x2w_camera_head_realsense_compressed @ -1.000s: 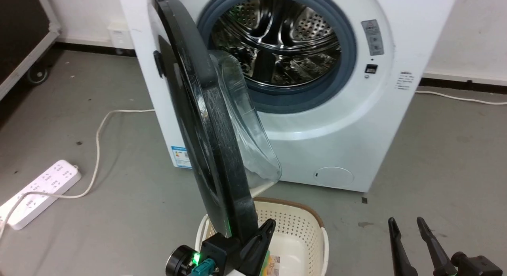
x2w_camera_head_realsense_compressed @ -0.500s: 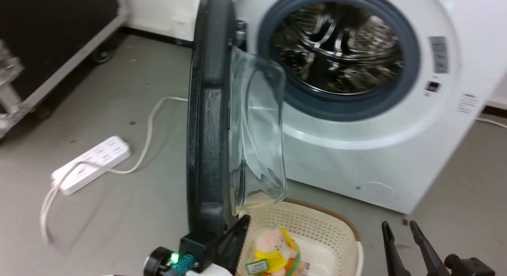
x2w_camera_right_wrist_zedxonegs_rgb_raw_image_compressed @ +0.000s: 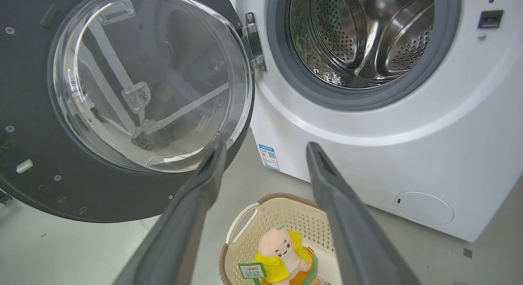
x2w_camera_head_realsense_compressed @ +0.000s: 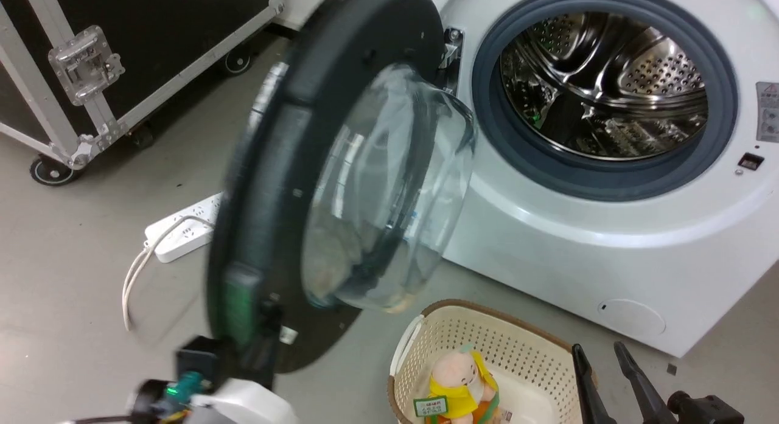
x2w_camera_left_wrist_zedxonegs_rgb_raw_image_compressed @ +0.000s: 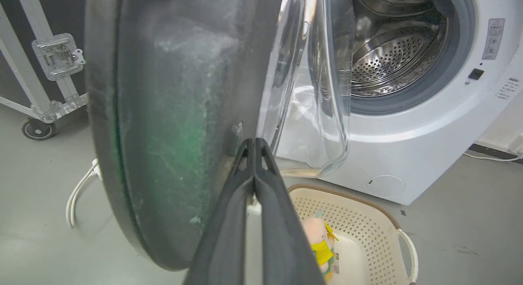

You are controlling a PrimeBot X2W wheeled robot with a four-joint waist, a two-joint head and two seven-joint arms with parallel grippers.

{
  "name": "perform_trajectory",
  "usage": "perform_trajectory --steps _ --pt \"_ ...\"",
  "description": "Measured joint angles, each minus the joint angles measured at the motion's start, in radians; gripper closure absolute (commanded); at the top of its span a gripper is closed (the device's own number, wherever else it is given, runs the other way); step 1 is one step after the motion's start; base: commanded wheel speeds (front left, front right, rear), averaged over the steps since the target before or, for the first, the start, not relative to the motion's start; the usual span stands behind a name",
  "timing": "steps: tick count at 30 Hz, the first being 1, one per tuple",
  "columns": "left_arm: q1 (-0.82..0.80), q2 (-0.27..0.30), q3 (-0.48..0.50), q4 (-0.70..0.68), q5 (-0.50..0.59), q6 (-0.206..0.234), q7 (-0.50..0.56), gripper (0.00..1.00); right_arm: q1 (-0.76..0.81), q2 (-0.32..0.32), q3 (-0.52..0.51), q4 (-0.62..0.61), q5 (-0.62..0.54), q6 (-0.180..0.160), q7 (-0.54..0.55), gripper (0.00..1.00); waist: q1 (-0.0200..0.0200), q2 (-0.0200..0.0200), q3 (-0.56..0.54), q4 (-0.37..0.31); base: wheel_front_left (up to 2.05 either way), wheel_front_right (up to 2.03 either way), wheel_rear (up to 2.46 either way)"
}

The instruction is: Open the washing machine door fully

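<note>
The washing machine door (x2w_camera_head_realsense_compressed: 286,187) stands swung out to the left of the washer, its black inner rim and clear glass bowl (x2w_camera_head_realsense_compressed: 383,187) facing me. Its metal hinge (x2w_camera_right_wrist_zedxonegs_rgb_raw_image_compressed: 254,43) shows beside the drum mouth (x2w_camera_head_realsense_compressed: 608,89). My left gripper (x2w_camera_head_realsense_compressed: 265,326) is blurred at the door's lower rim. In the left wrist view it (x2w_camera_left_wrist_zedxonegs_rgb_raw_image_compressed: 254,142) is shut, fingertips together against the door's (x2w_camera_left_wrist_zedxonegs_rgb_raw_image_compressed: 171,113) inner face beside the glass, with nothing between them. My right gripper (x2w_camera_head_realsense_compressed: 599,357) is open and apart from the door, low at the right, over the basket (x2w_camera_right_wrist_zedxonegs_rgb_raw_image_compressed: 264,148).
A cream basket (x2w_camera_head_realsense_compressed: 487,330) holding a plush toy (x2w_camera_head_realsense_compressed: 459,381) sits on the floor below the door. A white power strip (x2w_camera_head_realsense_compressed: 182,229) with its cable lies at the left. A black wheeled case (x2w_camera_head_realsense_compressed: 91,65) stands far left. The small round flap (x2w_camera_head_realsense_compressed: 632,317) is low on the washer.
The door has swung wider, from edge-on to showing its inner face. My left gripper moved left with it. The head camera turned, shifting the whole picture.
</note>
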State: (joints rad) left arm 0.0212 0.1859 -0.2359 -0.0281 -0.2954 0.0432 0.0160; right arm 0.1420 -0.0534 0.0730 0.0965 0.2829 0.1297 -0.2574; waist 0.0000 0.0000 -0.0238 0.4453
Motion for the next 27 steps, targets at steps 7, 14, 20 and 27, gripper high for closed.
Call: perform_trajectory --steps 7,14,20,27 --pt "-0.061 0.057 0.112 0.03 -0.047 0.01 -0.017 1.0 -0.02 -0.001 0.009 0.0 -0.026 0.0 0.0 0.0 0.0001 0.0 0.065 -0.009 0.0 0.0 0.0" --pt "-0.197 0.154 0.242 0.134 -0.087 0.017 -0.045 1.0 -0.072 -0.042 0.008 -0.014 -0.039 0.0 0.012 0.0 0.0002 0.0 0.19 -0.039 0.0 0.0 0.0" --pt "-0.272 0.207 0.315 0.188 -0.11 0.037 -0.063 1.0 -0.092 -0.058 0.002 -0.036 -0.048 0.0 0.029 0.0 0.0002 0.0001 0.247 -0.056 0.0 0.0 0.0" --pt "-0.323 0.241 0.355 0.272 -0.139 0.03 -0.104 1.0 -0.109 -0.073 -0.007 -0.058 -0.055 0.0 0.048 0.0 0.0003 0.0 0.284 -0.074 0.0 0.0 0.0"
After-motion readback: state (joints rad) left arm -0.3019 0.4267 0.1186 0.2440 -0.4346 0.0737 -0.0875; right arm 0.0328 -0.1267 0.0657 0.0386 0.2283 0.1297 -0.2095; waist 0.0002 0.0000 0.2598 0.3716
